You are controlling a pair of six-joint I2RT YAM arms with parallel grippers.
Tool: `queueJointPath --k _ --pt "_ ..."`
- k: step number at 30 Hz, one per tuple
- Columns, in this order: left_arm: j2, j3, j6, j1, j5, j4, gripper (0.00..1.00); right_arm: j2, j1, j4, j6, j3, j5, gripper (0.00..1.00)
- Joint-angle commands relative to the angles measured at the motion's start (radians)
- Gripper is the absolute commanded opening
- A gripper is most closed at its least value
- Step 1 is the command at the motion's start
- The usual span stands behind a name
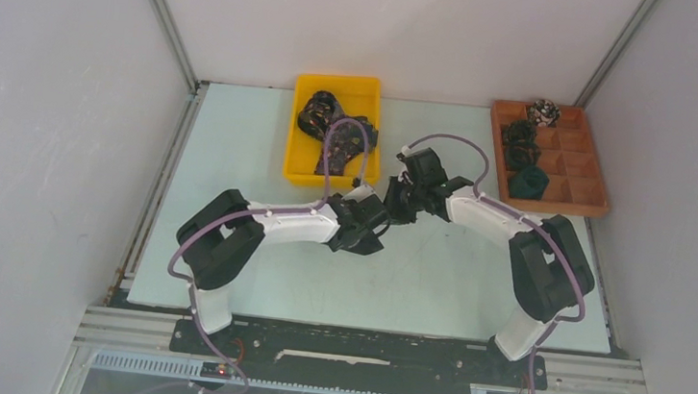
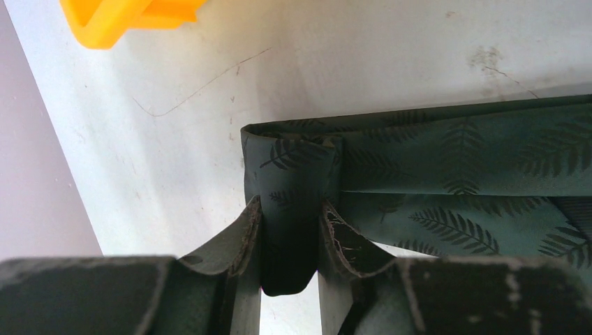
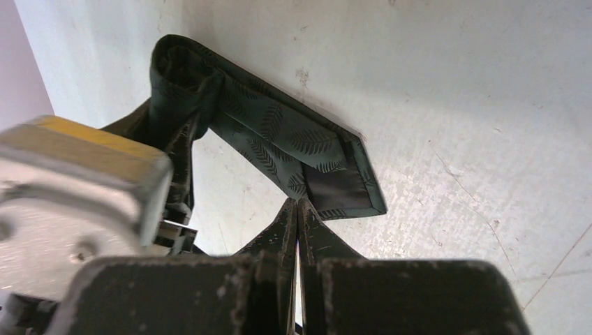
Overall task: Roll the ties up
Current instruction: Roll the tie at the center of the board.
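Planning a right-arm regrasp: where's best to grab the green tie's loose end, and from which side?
Probably the green tie at its pointed end, just behind the tip, coming from the long edge that faces the shut right gripper. That end seems to lie flat on the table, so one finger must slip under the edge. The left gripper holds the rolled end.
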Motion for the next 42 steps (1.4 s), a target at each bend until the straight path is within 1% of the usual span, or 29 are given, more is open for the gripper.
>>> queueJointPath --k 1,7,9,11,16,21,27,30,36,42 --pt "0.036 0.041 0.017 -0.026 0.015 -0.012 0.31 -0.063 -0.013 0.008 -0.015 -0.006 0.023 0.0" --pt "0.052 0.061 0.027 -0.033 0.043 -0.027 0.4 -0.074 -0.017 0.0 -0.015 -0.007 0.027 0.0" --pt "0.04 0.058 0.038 -0.033 0.084 -0.016 0.47 -0.078 -0.018 0.0 -0.015 -0.007 0.027 0.0" --pt "0.029 0.064 0.051 -0.033 0.128 -0.012 0.52 -0.08 -0.02 -0.001 -0.013 -0.007 0.027 0.0" --pt "-0.005 0.075 0.07 -0.034 0.205 -0.009 0.6 -0.086 -0.021 0.004 -0.007 -0.007 0.021 0.0" --pt "-0.077 0.073 0.069 -0.033 0.216 -0.01 0.68 -0.09 -0.017 0.014 0.003 -0.007 0.017 0.0" --pt "-0.21 0.055 0.056 -0.019 0.195 -0.018 0.79 -0.094 0.008 0.045 0.024 -0.005 0.019 0.0" --pt "-0.301 -0.003 0.016 0.02 0.195 0.008 0.82 -0.094 0.03 0.064 0.035 -0.005 0.021 0.0" --pt "-0.53 -0.197 -0.042 0.171 0.301 0.13 0.82 -0.077 0.069 0.12 0.064 0.001 0.01 0.0" --pt "-0.663 -0.324 -0.07 0.267 0.322 0.203 0.84 -0.002 0.123 0.091 0.056 0.096 0.015 0.0"
